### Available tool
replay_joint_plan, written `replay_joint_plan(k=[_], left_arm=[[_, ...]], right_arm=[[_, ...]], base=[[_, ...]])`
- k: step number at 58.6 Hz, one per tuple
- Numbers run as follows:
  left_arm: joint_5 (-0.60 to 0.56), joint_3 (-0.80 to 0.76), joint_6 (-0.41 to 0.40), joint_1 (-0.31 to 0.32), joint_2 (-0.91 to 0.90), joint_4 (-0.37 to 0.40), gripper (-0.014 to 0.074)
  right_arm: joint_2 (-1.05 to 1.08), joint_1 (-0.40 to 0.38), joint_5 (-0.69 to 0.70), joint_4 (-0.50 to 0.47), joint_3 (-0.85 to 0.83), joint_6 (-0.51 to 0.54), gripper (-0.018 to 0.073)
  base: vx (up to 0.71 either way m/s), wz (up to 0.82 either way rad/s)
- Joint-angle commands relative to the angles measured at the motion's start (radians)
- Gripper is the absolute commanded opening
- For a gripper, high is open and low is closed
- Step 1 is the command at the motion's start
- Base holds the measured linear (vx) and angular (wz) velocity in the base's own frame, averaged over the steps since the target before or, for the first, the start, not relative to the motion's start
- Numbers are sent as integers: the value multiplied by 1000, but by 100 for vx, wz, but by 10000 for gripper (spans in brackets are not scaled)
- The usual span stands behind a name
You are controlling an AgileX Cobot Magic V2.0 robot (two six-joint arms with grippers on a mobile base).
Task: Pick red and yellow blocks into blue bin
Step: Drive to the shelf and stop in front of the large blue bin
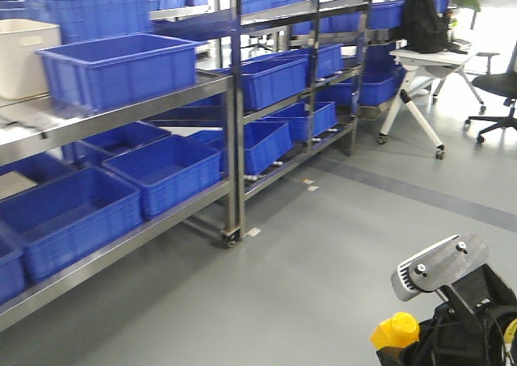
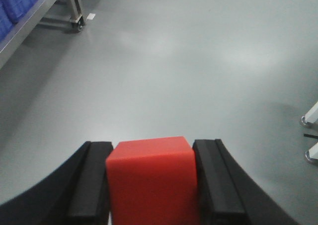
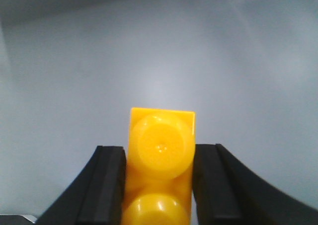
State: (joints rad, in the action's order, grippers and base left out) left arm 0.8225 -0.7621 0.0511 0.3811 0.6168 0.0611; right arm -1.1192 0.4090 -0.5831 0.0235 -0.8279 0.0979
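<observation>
The red block [image 2: 151,180], a plain cube, is clamped between the black fingers of my left gripper [image 2: 153,145] above the grey floor. My right gripper [image 3: 160,149] is shut on the yellow block [image 3: 161,150], whose two round studs face the camera. In the front view the yellow block [image 1: 394,331] shows at the bottom right, at the end of my right arm [image 1: 468,317]. Several blue bins stand on the steel shelves to the left, among them a large one [image 1: 117,52] on the upper shelf and one [image 1: 161,157] lower down. Both grippers are far from them.
A cream tub [image 1: 24,55] sits beside the upper blue bins. The wheeled shelf rack [image 1: 232,238] runs along the left. A white folding table [image 1: 428,59] with a black backpack [image 1: 424,18] and an office chair [image 1: 497,91] stand at the back right.
</observation>
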Motion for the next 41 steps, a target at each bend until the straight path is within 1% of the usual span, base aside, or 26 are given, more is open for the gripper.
replay_joint_plan(k=[1,21,41], left_arm=[[-73,-24,-3,5,2,5,333],[-73,-24,-3,5,2,5,333],[-72,-24,-3,5,2,5,333]], right_arm=[[23,1,64,10,-30,5,192],[23,1,64,10,-30,5,192],[23,1,64,10,-30,5,192]], base=[[42,-22],[42,-23],[44,-32]])
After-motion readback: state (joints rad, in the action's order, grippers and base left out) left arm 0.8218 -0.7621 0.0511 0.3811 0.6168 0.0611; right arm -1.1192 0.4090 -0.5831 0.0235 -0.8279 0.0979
